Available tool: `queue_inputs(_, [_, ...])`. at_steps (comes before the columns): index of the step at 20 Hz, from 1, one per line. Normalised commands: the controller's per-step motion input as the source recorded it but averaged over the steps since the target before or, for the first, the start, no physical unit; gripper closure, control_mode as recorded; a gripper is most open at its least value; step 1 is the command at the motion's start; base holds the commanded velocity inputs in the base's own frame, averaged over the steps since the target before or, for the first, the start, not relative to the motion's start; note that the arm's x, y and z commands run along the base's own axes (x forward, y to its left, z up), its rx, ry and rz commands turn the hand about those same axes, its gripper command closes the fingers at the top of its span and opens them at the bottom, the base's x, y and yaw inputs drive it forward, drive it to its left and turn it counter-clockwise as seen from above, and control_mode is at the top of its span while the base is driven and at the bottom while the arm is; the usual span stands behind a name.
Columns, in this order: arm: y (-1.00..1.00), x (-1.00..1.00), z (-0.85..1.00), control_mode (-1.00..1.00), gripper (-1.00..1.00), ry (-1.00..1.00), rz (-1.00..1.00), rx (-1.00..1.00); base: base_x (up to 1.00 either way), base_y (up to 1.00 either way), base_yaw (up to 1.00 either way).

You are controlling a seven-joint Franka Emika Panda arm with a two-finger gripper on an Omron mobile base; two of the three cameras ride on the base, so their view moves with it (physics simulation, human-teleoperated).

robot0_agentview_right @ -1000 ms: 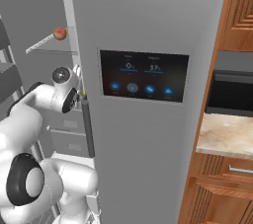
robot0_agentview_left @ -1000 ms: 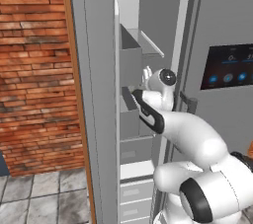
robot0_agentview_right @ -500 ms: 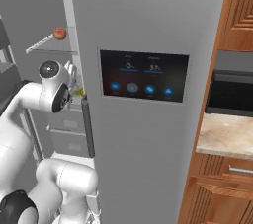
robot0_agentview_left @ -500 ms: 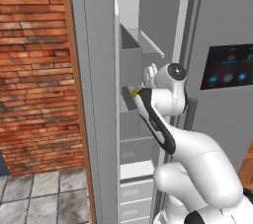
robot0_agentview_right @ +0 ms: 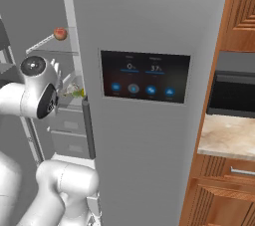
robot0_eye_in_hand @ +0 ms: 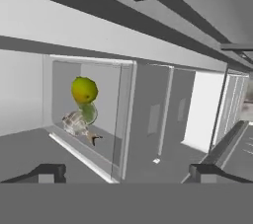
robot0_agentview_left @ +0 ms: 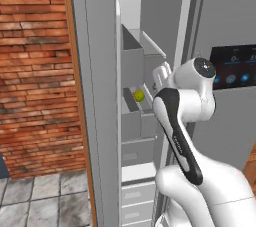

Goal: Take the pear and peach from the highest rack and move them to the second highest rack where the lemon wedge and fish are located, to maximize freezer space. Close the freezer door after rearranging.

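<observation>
– Two fruits are on the list. Where do they lie?

– One red-orange ball, the peach [robot0_agentview_right: 60, 33], sits alone on the top rack [robot0_agentview_right: 47, 47], above and a little to the right of the robot's hand. A yellow-green fruit that I take for the pear [robot0_eye_in_hand: 84, 90] is on the second rack [robot0_eye_in_hand: 81, 156], at its right end, touching a pale lemon wedge [robot0_eye_in_hand: 90, 112] and the fish [robot0_eye_in_hand: 75, 122].

– So the pear looks done?

– I judge so, though its shape is too small to be sure of.

– And the gripper [robot0_eye_in_hand: 127, 173]?

– Spread wide, tips well apart, nothing between them. It points into the freezer near the second rack.

– How will the peach handle?

– Light, I expect, and round, so it may roll on that thin shelf if nudged. The skin should give some friction, but the flesh is soft, so a hard squeeze would bruise it.

– Where should it be taken?

– Across its widest middle, one pad on each side, closing only until it is snug. Gripped high or low on the curve, it could squirt out.

– Any risk?

– The rack edge is close under it, and a low approach could catch the shelf. The freezer door [robot0_agentview_left: 95, 96] stands open at the left, to be shut last.
</observation>
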Motion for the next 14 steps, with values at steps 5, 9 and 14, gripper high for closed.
queue_inputs(5, [-0.02, -0.9, 0.56, -1.0, -1.0, 0.0, 0.22, -0.08, 0.0, 0.0, 0.0])
queue_inputs(9, [-0.01, -0.94, 0.72, -1.0, -1.0, -0.07, 0.22, -0.12, 0.0, 0.0, 0.0])
queue_inputs(14, [-0.01, -0.31, 0.8, -1.0, -1.0, -0.13, 0.11, -0.06, 0.0, 0.0, 0.0])
